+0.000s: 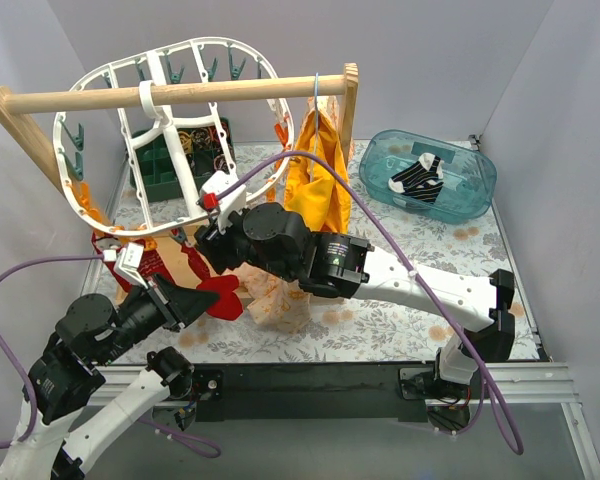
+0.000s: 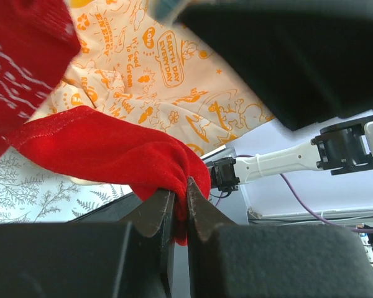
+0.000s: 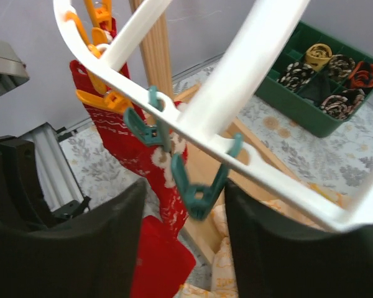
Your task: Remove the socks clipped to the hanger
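Left pincer (image 2: 181, 195) tight on a red sock (image 2: 105, 149) — right pincer (image 3: 183, 189) apart, just beneath the hanger (image 3: 252, 59)

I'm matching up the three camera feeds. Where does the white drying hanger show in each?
Top external: the hanger hangs on the wooden rod, upper left.
Left wrist: not in it.
Right wrist: its white ribs cross the upper half, close up.
Shared landmark: the orange-printed pale cloth, seen in all three.

Left gripper (image 2: 181, 208) pinched tight on red sock (image 2: 105, 152) fold; pale orange-printed cloth (image 2: 168, 81) behind sock; white-patterned red sock (image 2: 18, 62) upper left of it.
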`<state>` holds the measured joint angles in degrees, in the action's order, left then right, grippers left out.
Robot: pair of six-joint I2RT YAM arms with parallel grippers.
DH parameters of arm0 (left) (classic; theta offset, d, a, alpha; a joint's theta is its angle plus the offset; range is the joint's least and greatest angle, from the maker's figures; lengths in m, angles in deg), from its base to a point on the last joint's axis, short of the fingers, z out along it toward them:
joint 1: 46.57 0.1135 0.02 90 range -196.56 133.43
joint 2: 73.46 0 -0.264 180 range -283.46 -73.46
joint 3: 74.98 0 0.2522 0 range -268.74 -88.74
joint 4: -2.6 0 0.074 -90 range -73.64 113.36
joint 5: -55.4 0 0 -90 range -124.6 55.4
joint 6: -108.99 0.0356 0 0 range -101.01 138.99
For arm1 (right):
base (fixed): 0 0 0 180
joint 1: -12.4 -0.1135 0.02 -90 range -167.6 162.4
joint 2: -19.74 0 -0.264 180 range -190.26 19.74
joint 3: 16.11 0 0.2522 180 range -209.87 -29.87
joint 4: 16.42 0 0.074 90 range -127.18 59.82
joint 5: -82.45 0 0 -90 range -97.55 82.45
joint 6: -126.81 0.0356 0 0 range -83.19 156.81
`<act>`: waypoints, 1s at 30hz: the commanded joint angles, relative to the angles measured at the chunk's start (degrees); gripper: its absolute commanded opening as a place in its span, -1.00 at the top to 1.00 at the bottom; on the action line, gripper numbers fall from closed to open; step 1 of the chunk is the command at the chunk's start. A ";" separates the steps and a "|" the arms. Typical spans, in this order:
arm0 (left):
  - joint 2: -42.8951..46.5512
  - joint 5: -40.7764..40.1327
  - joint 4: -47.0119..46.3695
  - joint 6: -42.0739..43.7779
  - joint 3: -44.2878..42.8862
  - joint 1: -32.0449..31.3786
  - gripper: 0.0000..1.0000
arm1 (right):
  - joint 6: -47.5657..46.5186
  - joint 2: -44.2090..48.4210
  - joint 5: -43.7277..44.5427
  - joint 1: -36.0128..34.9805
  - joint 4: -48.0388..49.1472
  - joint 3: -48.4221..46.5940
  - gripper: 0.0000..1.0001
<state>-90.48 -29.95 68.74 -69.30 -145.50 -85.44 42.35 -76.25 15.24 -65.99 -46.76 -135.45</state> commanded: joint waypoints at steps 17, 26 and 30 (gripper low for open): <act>-1.88 2.47 -3.60 2.25 -1.34 -0.15 1.00 | 0.44 19.24 -16.44 -0.01 1.64 17.59 -0.96; -0.04 8.36 -10.01 1.11 -0.12 -0.15 1.00 | 0.52 21.90 -29.88 -0.01 4.18 24.28 -0.97; 0.49 10.90 -12.74 0.58 0.94 -0.15 1.00 | 0.87 20.58 -33.59 -0.10 6.47 25.07 -0.97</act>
<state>-90.67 -23.35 60.06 -68.31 -145.54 -85.44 42.96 -55.07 -11.62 -65.99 -45.38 -110.55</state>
